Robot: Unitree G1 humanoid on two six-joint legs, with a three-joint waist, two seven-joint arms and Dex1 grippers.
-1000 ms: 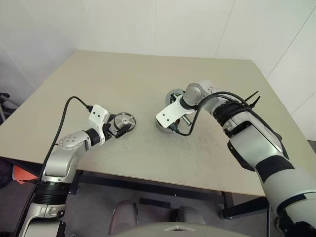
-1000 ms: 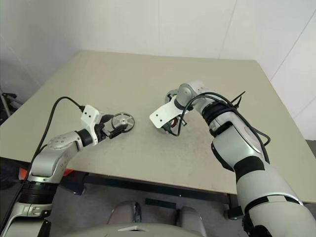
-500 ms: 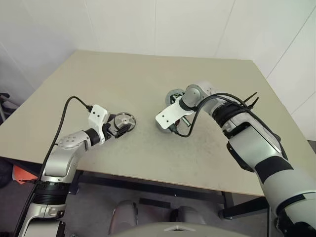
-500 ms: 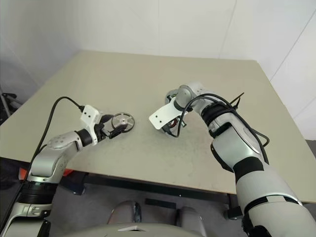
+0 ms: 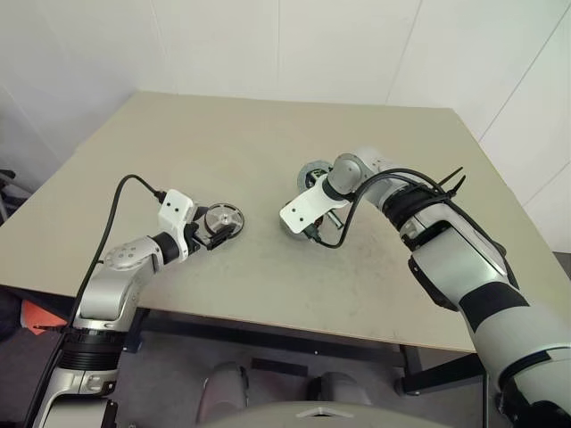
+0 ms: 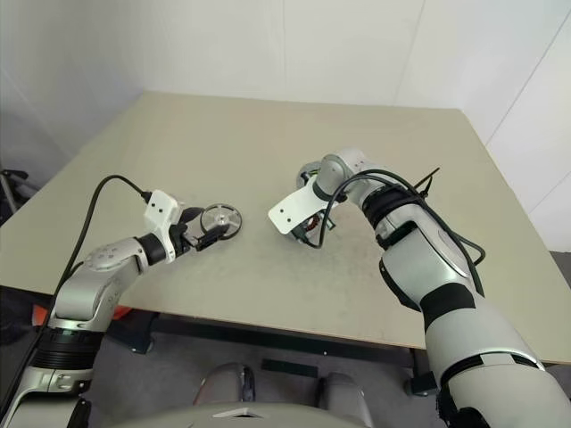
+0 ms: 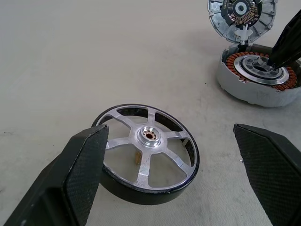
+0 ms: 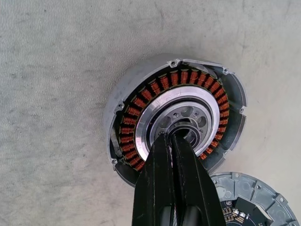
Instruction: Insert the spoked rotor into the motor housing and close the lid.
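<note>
The spoked rotor (image 7: 148, 150), a silver wheel with a dark rim, lies flat on the table. My left gripper (image 7: 169, 134) is open, with one finger on each side of the rotor and neither touching it. To the right stands the motor housing (image 8: 141, 101), a grey cup with copper windings and a bright inner ring. Its round lid (image 7: 242, 14) lies open on the table just behind it. My right gripper (image 8: 170, 137) points steeply down, shut, its tips in the housing's dark centre hole. In the head views the rotor (image 5: 223, 219) and the housing (image 5: 294, 225) sit about a hand's width apart.
The beige table (image 5: 268, 143) stretches far back to white walls. Its front edge runs close below both arms. A black cable loops off each wrist.
</note>
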